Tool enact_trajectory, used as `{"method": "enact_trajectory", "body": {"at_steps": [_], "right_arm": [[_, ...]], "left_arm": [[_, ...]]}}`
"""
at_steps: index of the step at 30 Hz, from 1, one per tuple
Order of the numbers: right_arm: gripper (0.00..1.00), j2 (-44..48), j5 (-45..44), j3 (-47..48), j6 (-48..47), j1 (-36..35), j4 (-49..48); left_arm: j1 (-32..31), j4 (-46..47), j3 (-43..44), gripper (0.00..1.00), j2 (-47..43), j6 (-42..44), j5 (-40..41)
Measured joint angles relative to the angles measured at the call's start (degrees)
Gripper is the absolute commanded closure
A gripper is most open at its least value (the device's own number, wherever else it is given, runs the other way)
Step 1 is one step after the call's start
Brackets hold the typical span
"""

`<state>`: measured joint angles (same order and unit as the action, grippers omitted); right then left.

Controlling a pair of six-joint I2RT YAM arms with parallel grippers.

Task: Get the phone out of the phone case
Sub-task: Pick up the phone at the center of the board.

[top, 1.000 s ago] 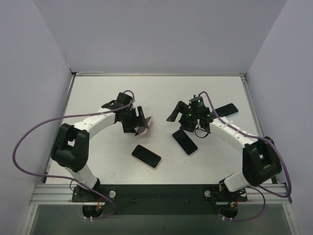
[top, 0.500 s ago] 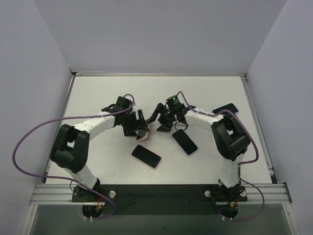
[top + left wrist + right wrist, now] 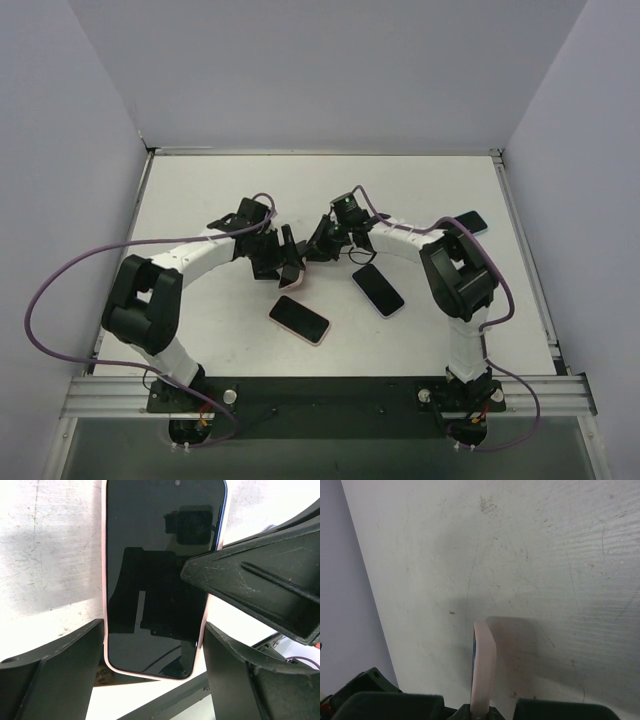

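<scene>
Pinching phone case (image 3: 484,670) rim, right claw (image 3: 480,711) crowds left claw (image 3: 153,635).

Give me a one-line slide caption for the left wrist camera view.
Dark-screened phone in its pale pink case, held between the left gripper fingers while the right gripper clamps its side edge.

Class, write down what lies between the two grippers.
The pink-cased phone, clearest in the top view: the left gripper clamps its sides, the right gripper pinches its case edge.
</scene>
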<state>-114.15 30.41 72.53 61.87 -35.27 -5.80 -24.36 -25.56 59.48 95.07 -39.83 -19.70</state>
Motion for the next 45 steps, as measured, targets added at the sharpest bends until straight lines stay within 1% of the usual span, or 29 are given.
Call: {"method": "enact_trajectory", "body": {"at_steps": [2,6,11,13,15,16,18,20,21,23,25,27,30,35,39,40,42,45], "right_arm": [[1.00,0.04,0.63,0.00,-0.46,0.46,-0.24],[1.00,0.55,3.72,-0.76,-2.21,2.25,-1.84],[1.00,2.82,7.10,-3.74,-5.53,6.62,-4.46],[1.00,4.09,9.53,-5.53,-6.01,8.35,-7.17],[1.00,5.51,12.68,-8.31,-4.61,9.94,-12.33],[1.00,6.03,14.69,-9.88,-3.15,10.58,-16.04],[1.00,6.29,18.45,-12.59,1.36,11.26,-25.38],[1.00,5.81,21.55,-14.45,7.32,11.41,-35.01],[1.00,5.11,23.47,-14.93,11.93,11.41,-41.40],[1.00,3.54,25.83,-14.75,19.08,11.37,-49.99],[1.00,1.62,27.67,-14.21,26.08,11.21,-56.17],[1.00,-0.31,28.74,-13.75,30.82,11.17,-59.78],[1.00,-1.60,29.94,-13.77,33.05,10.84,-60.94],[1.00,-1.57,31.56,-13.77,31.76,10.29,-62.86],[1.00,-1.44,32.20,-13.77,28.92,9.16,-63.56],[1.00,-1.33,32.44,-13.77,28.24,8.90,-63.63],[1.00,-1.09,32.85,-13.77,27.36,8.57,-63.67],[1.00,-0.57,33.42,-13.77,26.32,8.20,-63.69]], "left_arm": [[0.02,-0.13,0.00,0.09,-0.35,0.00,-0.07],[0.07,-0.76,0.07,0.07,-2.84,0.87,-1.99],[1.73,-0.37,0.57,0.07,-10.82,1.55,-8.31],[4.15,0.87,0.48,0.09,-14.01,1.25,-11.54],[7.74,4.63,-0.50,0.12,-16.35,-0.35,-15.56],[10.01,7.50,-1.70,0.14,-17.11,-1.70,-17.90],[14.14,14.03,-5.22,0.15,-17.70,-5.01,-21.99],[16.61,19.45,-8.85,0.15,-17.00,-8.46,-24.83],[16.96,21.53,-10.23,0.15,-16.33,-10.12,-26.05],[16.65,25.49,-11.91,0.16,-14.78,-13.14,-28.22],[16.06,30.29,-13.22,0.17,-13.51,-16.33,-30.32],[15.65,34.97,-14.08,0.19,-12.63,-19.26,-32.02],[15.61,41.13,-14.64,0.21,-11.78,-23.23,-33.68],[15.39,50.36,-15.02,0.27,-10.23,-29.09,-35.23],[14.45,54.16,-15.02,0.35,-7.56,-32.13,-35.43],[14.16,54.69,-15.02,0.40,-6.97,-32.41,-35.41],[13.51,55.47,-15.02,0.44,-5.70,-33.53,-35.39],[12.90,56.24,-15.02,0.54,-4.81,-34.49,-35.39]]}}
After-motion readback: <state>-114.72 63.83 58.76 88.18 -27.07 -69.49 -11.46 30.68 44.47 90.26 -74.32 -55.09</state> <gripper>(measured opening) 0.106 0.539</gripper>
